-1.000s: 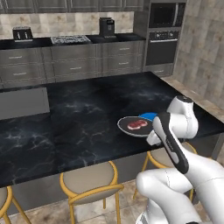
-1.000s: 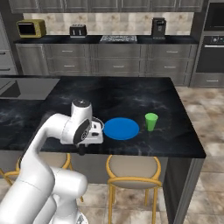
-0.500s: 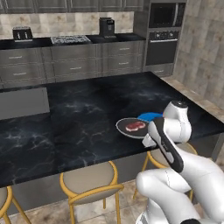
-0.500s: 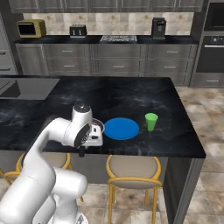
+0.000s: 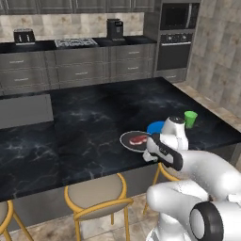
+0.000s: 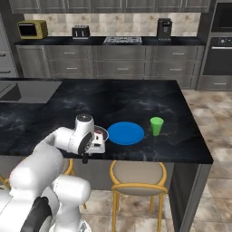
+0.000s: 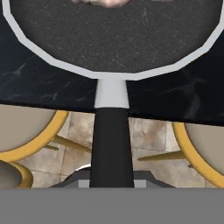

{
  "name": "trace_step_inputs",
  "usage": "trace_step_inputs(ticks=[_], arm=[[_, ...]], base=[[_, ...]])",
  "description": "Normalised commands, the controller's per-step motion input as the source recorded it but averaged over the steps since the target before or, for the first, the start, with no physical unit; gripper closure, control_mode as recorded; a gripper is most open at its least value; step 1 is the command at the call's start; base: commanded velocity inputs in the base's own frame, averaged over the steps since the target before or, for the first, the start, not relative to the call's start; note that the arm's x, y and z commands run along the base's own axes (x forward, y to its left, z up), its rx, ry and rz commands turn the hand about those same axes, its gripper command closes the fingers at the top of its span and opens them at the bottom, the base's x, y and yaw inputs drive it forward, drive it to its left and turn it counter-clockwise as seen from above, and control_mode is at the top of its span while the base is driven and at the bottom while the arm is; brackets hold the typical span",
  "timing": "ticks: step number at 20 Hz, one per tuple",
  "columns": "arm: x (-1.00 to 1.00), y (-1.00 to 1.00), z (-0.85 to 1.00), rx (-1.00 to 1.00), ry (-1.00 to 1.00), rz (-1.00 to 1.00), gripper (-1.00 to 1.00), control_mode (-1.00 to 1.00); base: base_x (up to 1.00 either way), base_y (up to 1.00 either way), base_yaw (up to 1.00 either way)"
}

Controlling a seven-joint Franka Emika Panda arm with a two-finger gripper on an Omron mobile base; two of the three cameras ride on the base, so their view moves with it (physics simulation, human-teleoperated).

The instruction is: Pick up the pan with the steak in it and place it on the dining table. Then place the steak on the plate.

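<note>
- Pan (image 7: 113,35) handle runs straight down the hand view into the gripper (image 7: 111,177), which is clamped on the handle's black shaft; the fingertips themselves are hidden under it.
- In the left base view the gripper (image 5: 151,149) sits at the table's near edge, at about 4 o'clock from the pan (image 5: 134,140), with the handle pointing back toward the robot.
- Steak (image 5: 139,139) lies inside the pan; in the hand view just a pale sliver of it (image 7: 105,2) shows at 12 o'clock.
- The pan bowl is over the table (image 5: 80,122), with the marble top under its rim and the handle overhanging the stools (image 7: 30,140) below. Whether the base touches the top I cannot tell.
- Plate (image 6: 125,133) lies just beside the pan at 3 o'clock in the right base view, bare, with nothing on it.
- A green cup (image 6: 156,125) stands further out at 3 o'clock, just past the plate.
- Progress, as I judge it: the pan has been brought over the table, but whether it is down yet I cannot tell. Left to do: set the pan down if it is not down already, let go of the handle, take the steak out of the pan and lay it on the plate.
- Risk: the pan is close to the near edge, so the release should be gentle.
</note>
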Motion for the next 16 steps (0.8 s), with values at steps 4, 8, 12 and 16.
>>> trace_step_inputs(ticks=[4,8,12,16], arm=[[0.68,0.06,-0.39,0.00,0.05,-0.01,1.00,-1.00],[0.52,0.26,-0.28,-0.01,0.02,-0.02,1.00,-1.00],[0.05,0.18,-0.08,0.00,0.00,-0.01,1.00,-1.00],[0.00,0.13,-0.05,0.00,0.00,0.00,1.00,-1.00]], base=[[0.00,0.00,0.00],[0.00,0.00,0.00],[0.00,0.00,0.00],[0.00,0.00,0.00]])
